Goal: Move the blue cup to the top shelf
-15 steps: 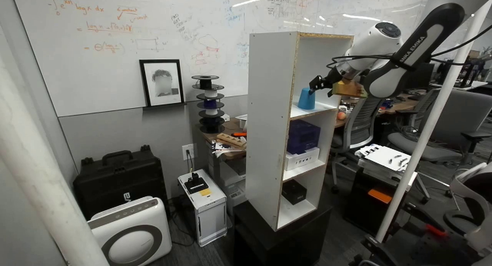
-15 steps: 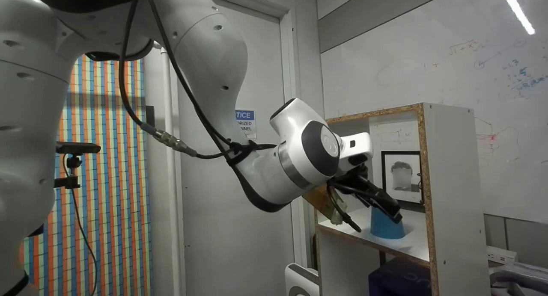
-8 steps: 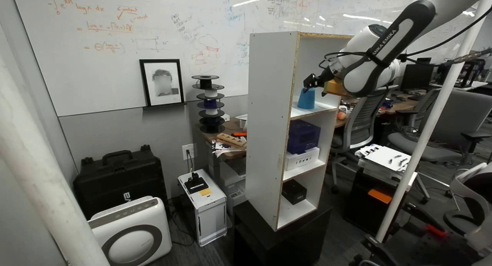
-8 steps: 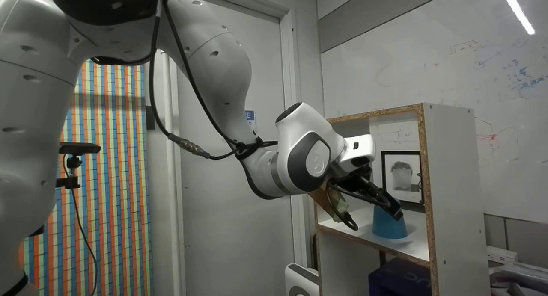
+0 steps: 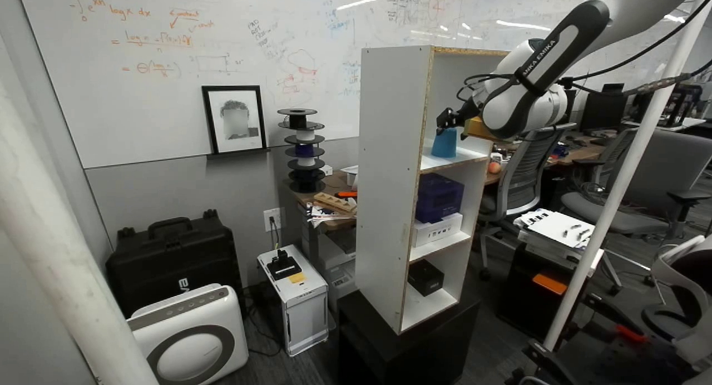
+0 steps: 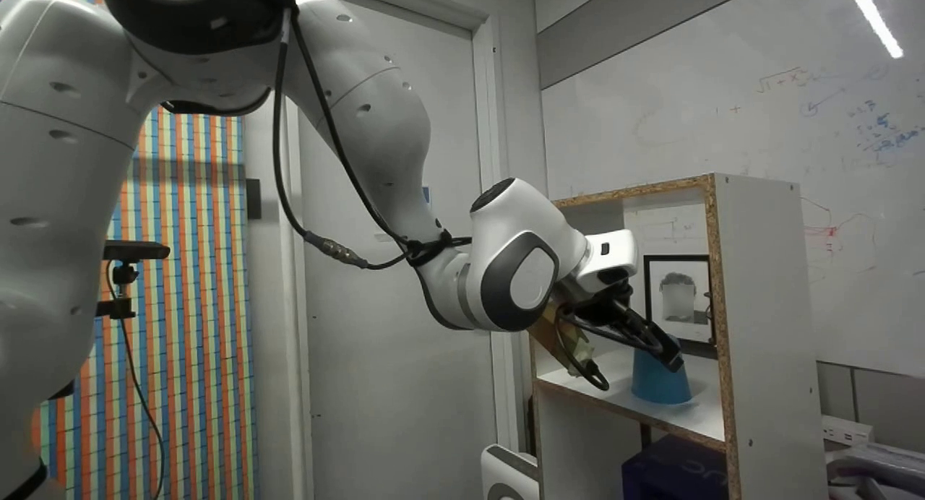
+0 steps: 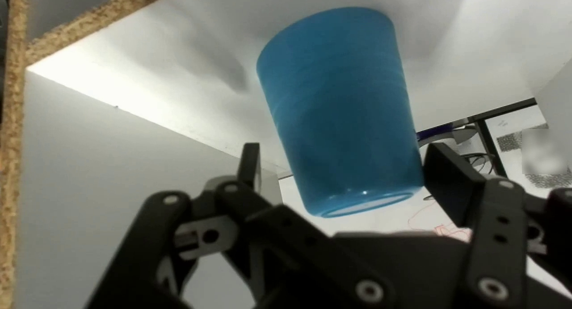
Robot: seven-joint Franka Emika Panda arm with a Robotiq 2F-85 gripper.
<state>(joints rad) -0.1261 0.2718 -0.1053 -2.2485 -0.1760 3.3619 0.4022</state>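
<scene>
The blue cup stands upside down on the board [image 5: 466, 158] under the top compartment of the white shelving unit. It shows in both exterior views [image 5: 444, 144] [image 6: 660, 381] and fills the middle of the wrist view [image 7: 339, 108]. My gripper [image 7: 346, 164] is open around the cup's narrow upper end. In the wrist view the right finger [image 7: 451, 184] touches or nearly touches the cup, and the left finger [image 7: 250, 164] stands apart from it. In an exterior view a finger [image 6: 668, 355] hides part of the cup. The top shelf shows by its front edge [image 5: 470, 52] [image 6: 629, 189], above the gripper.
The unit's side panel [image 6: 759, 305] rises beside the cup. A dark blue-purple box [image 5: 439, 197] on a white box [image 5: 436, 231] fills the middle compartment. A black box [image 5: 426, 277] sits in the lowest one. A whiteboard and framed picture [image 6: 679, 298] are behind.
The arm has moved towards the unit, with the gripper going left in one exterior view and right in another. The cup has shifted slightly with it, still standing on the board.
</scene>
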